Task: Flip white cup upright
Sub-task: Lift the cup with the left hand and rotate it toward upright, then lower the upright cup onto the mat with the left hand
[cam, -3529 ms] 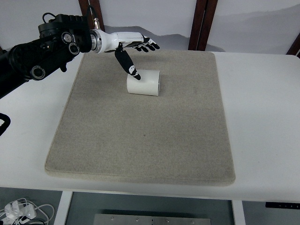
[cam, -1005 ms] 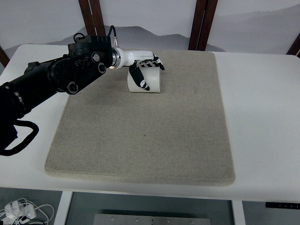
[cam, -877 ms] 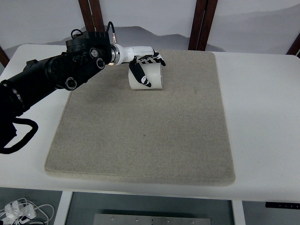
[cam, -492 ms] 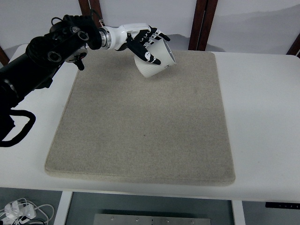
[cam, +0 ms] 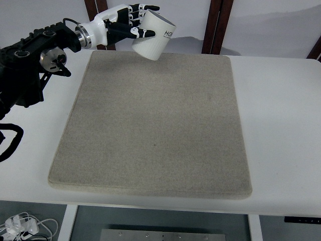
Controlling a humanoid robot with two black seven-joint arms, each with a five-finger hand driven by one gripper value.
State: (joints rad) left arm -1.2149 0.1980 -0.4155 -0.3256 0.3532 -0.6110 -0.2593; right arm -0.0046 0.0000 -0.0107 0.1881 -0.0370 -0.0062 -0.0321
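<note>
Left hand (cam: 125, 22) raised at the picture's top, fingers (cam: 142, 33) curled around the white cup (cam: 153, 35), wrist reaching in from the black arm (cam: 30, 60) at left. Cup held tilted in the air above the far edge of the grey mat (cam: 155, 125), clear of the white table (cam: 281, 125).

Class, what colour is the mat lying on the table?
Greyish beige, plain; the mat shows in the top view, on the white table.

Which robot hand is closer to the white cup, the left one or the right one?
The left. The left robot hand is gripping the white cup, holding it tilted in the air above the far edge of the mat. The right robot hand is not in view.
</note>
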